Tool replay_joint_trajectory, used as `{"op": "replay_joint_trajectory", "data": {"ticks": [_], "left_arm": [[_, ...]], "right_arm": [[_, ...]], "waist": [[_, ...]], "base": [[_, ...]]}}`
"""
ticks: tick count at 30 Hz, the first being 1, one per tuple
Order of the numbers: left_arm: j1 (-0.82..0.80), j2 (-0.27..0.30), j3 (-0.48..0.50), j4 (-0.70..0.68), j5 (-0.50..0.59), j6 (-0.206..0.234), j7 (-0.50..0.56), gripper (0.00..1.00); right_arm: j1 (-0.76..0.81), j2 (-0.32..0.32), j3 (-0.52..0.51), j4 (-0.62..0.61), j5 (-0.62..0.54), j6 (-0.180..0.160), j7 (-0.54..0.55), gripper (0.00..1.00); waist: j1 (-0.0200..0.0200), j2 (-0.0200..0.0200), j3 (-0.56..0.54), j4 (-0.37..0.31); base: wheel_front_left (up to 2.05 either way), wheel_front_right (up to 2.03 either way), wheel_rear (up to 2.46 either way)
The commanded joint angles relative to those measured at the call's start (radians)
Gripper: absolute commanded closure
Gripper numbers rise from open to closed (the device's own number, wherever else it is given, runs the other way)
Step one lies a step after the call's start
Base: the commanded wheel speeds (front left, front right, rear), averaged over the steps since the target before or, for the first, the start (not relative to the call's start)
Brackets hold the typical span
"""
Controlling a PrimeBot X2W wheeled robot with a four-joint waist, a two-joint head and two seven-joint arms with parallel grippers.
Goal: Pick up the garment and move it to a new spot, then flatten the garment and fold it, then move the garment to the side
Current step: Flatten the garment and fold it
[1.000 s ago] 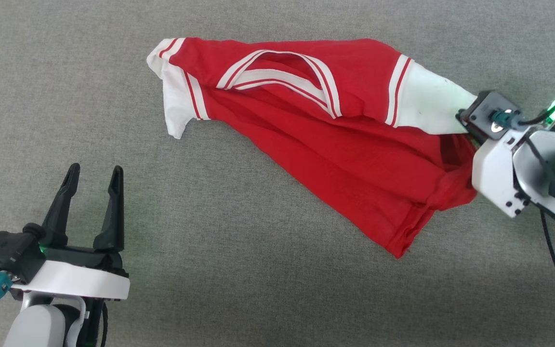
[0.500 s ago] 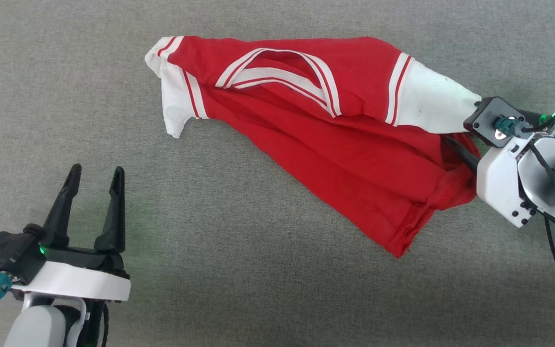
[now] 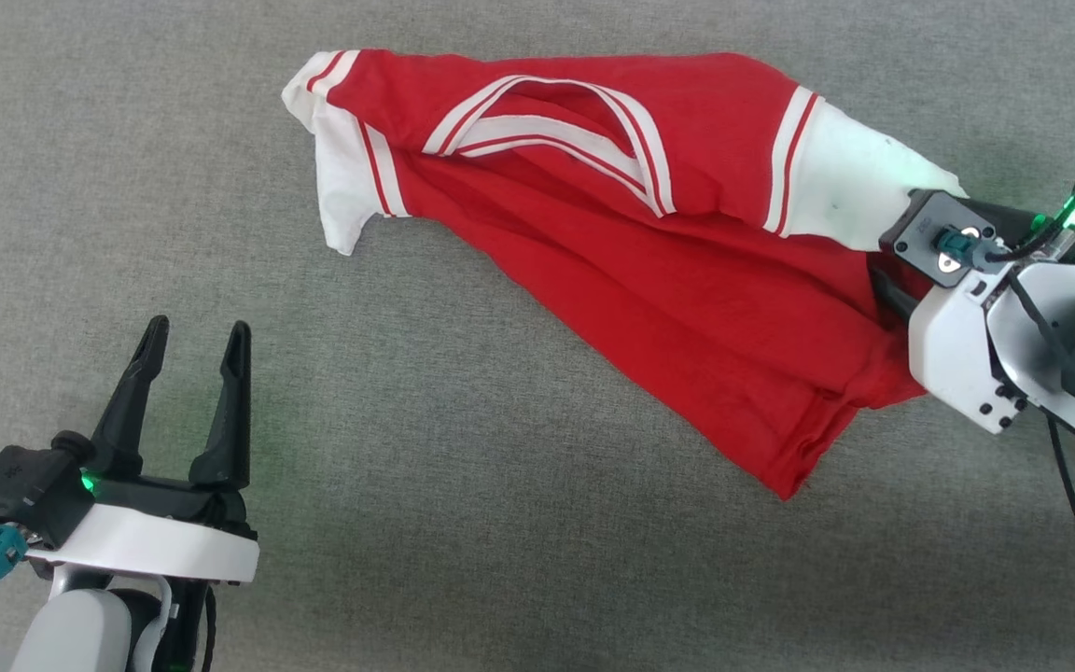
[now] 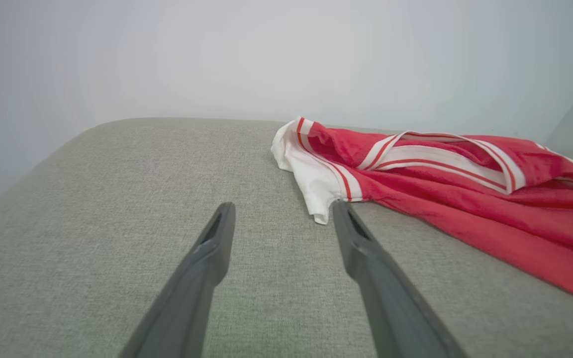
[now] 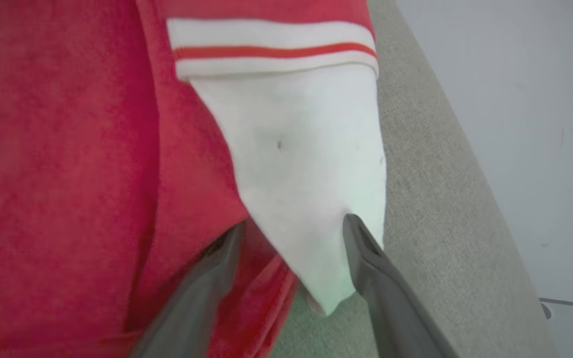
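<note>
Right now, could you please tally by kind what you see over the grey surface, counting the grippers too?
Red and white garment: 1
Grippers: 2 (left gripper, right gripper)
Total: 3

No legible text, label, number on garment (image 3: 687, 280).

Left gripper (image 3: 198, 327) at lower left, jaws spread, nothing between them, right gripper (image 5: 294, 223) at far right, jaws apart
</note>
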Motion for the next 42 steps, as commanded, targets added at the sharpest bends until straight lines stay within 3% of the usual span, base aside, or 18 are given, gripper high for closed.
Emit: {"op": "replay_joint_trajectory", "data": {"ticks": [1,4,5,6,7,9,19,22,26,32,35,39,42], "left_arm": [[-0.01,0.0,0.001,0.002,-0.003,-0.002,-0.002,0.0],[-0.008,-0.003,-0.002,0.005,-0.008,-0.002,-0.002,0.0],[-0.008,-0.003,-0.003,0.006,-0.009,-0.002,-0.002,0.0],[-0.007,-0.002,-0.004,0.006,-0.01,-0.002,-0.002,0.0],[-0.007,-0.001,-0.005,0.006,-0.011,-0.002,-0.002,0.0],[-0.008,0.0,-0.006,0.005,-0.013,-0.002,-0.002,0.0],[-0.013,0.014,-0.011,0.001,-0.022,-0.002,-0.002,0.0],[-0.017,0.019,-0.021,-0.003,-0.027,-0.002,-0.002,0.0],[-0.029,0.027,-0.034,-0.009,-0.032,-0.002,-0.002,0.0],[-0.062,0.036,-0.06,-0.014,-0.046,-0.001,-0.002,0.0],[-0.084,0.038,-0.082,-0.007,-0.059,-0.001,-0.002,0.0],[-0.096,0.036,-0.093,-0.002,-0.067,-0.001,-0.002,0.0],[-0.109,0.036,-0.1,0.004,-0.07,-0.001,-0.002,0.0]], "right_arm": [[-0.008,0.01,-0.003,0.009,-0.011,-0.001,-0.007,0.0],[-0.017,0.025,-0.014,0.026,-0.024,-0.001,-0.019,0.0],[-0.018,0.031,-0.02,0.034,-0.031,-0.001,-0.021,0.16],[-0.019,0.036,-0.022,0.041,-0.033,-0.001,-0.022,0.54],[-0.019,0.04,-0.022,0.046,-0.035,-0.001,-0.024,0.77],[-0.021,0.049,-0.031,0.057,-0.036,-0.001,-0.029,1.0],[-0.018,0.091,-0.144,0.122,-0.046,-0.001,-0.058,1.0],[-0.018,0.147,-0.273,0.171,-0.039,-0.001,-0.068,1.0],[-0.036,0.27,-0.496,0.283,-0.079,-0.001,-0.051,1.0],[-0.112,0.46,-0.824,0.447,-0.21,-0.002,-0.011,1.0],[-0.183,0.581,-1.064,0.523,-0.313,-0.002,-0.016,1.0],[-0.229,0.627,-1.187,0.549,-0.415,-0.002,-0.034,1.0],[-0.24,0.653,-1.194,0.573,-0.504,-0.002,-0.042,1.0]], "waist": [[0.0,0.0,0.001,0.001],[0.0,0.0,0.004,0.002],[0.0,0.0,0.004,0.002],[0.0,0.0,0.004,0.002],[0.0,0.0,0.005,0.002],[0.0,0.0,0.006,0.001],[0.0,0.0,0.018,-0.007],[0.0,0.0,0.029,-0.013],[0.0,0.0,0.048,-0.015],[0.0,0.0,0.083,0.008],[0.0,0.0,0.101,0.03],[0.0,0.0,0.107,0.048],[0.0,0.0,0.107,0.058]], "base": [[0.0,0.0,0.0],[0.0,0.0,0.0],[0.0,0.0,0.0],[0.0,0.0,0.0],[0.0,0.0,0.0],[0.0,0.0,0.0],[0.0,0.0,0.0],[0.0,0.0,0.0],[0.0,0.0,0.0],[0.0,0.0,0.0],[0.0,0.0,0.0],[0.0,0.0,0.0],[0.0,0.0,0.0]]}}
